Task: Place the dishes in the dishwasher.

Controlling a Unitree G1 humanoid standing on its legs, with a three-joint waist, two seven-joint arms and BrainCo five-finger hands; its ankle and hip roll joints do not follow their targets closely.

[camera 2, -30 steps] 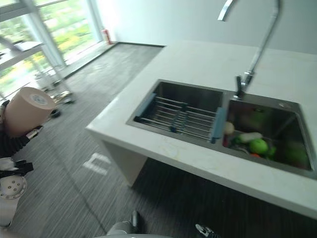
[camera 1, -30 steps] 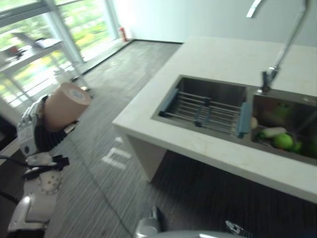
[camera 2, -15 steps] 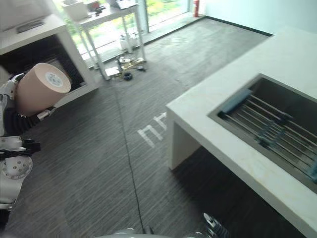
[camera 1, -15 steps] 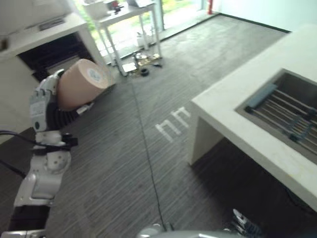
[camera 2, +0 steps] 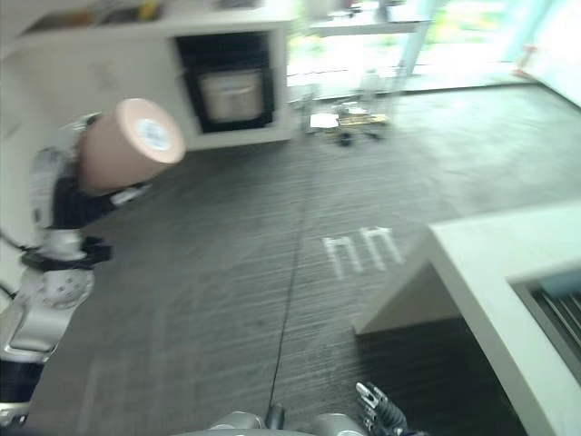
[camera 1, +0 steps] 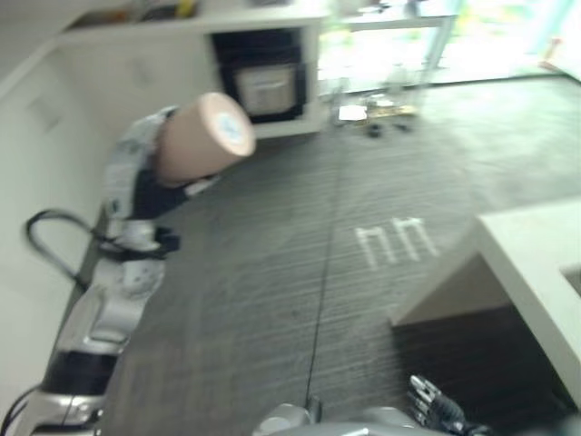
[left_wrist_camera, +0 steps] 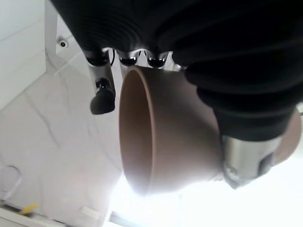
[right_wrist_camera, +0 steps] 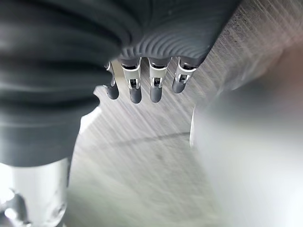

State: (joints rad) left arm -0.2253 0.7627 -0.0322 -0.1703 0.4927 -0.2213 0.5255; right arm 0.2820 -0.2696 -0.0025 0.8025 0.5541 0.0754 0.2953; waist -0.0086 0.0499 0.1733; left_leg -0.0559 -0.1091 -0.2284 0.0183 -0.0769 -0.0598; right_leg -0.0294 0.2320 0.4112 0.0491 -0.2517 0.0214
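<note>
A tan cup (camera 1: 201, 136) lies on its side in my left hand (camera 1: 136, 186), raised at the left above the dark striped floor, its base facing the room. In the left wrist view the fingers (left_wrist_camera: 102, 97) and thumb curl round the cup (left_wrist_camera: 165, 142), whose open mouth faces the pale wall. A dark appliance opening (camera 1: 265, 80) sits in the white cabinet beyond the cup. My right hand (camera 2: 381, 418) hangs low at the bottom edge; in its wrist view the fingers (right_wrist_camera: 142, 82) are straight over the floor and hold nothing.
A white counter corner (camera 1: 536, 263) juts in from the right, with the sink rack's edge (camera 2: 558, 309) just showing. A metal-legged table (camera 1: 390, 27) and small items on the floor (camera 1: 372, 113) stand by the bright windows at the back. White marks (camera 1: 395, 241) are on the floor.
The camera has swung left: the sink and counter slid out to the right, and the white cabinet with the dark opening came into view. The cup stays in my left hand.
</note>
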